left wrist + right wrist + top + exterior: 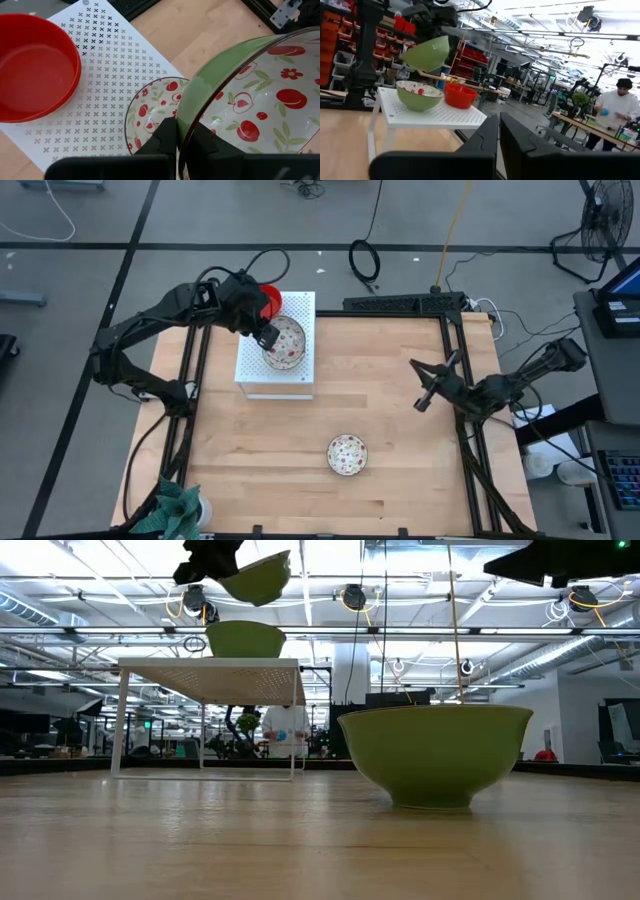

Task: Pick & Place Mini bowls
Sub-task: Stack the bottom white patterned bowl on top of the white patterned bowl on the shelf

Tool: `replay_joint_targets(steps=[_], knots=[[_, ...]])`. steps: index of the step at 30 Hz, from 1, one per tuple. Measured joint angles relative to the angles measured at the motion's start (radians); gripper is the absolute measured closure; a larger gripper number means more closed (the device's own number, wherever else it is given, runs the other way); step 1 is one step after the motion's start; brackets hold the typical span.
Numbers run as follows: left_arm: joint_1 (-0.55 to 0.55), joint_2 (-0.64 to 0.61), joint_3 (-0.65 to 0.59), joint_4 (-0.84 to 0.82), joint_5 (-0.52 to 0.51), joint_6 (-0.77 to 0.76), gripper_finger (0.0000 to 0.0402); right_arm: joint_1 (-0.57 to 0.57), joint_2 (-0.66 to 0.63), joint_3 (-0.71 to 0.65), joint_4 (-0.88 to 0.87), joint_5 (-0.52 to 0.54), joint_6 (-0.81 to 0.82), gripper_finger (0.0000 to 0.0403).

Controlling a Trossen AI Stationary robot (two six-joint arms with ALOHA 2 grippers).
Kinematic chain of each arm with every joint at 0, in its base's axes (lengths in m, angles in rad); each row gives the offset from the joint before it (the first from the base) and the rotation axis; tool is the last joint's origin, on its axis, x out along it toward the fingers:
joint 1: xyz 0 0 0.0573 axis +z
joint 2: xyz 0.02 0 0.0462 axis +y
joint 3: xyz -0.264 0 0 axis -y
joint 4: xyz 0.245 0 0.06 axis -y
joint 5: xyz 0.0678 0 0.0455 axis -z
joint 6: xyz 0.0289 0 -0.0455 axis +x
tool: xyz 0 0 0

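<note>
Left gripper (268, 338): jaws clamped on a patterned bowl's (250, 100) rim, held tilted above the white board (300, 310).
Board: another patterned bowl (287, 350) and a red bowl (270, 300) are carried.
Counter (400, 480): a third patterned bowl (347, 454) near the front edge.
Right gripper (424, 402): jaws together, by the right edge.

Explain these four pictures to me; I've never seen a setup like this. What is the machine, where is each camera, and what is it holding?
Two dark robot arms work at a wooden table. One camera looks straight down, one sits at tabletop height, and one rides on each wrist. The left pincer is shut on the rim of a patterned bowl, held tilted in the air above the white perforated board. On that board sit another patterned bowl and a red bowl. A third patterned bowl rests on the table. The right pincer waits shut and empty at the table's right side.
</note>
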Motion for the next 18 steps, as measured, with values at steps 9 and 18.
replay_joint_targets(steps=[9,18], knots=[[0.003,0.0,0.0,-0.016,-0.023,-0.017,0.0389,0.0,-0.104,-0.001,-0.239,-0.17,0.097,0.0402],[0.003,0.0,0.0,-0.022,-0.025,-0.02,0.0389,-0.048,-0.175,0.057,-0.542,-0.413,0.29,0.0403]])
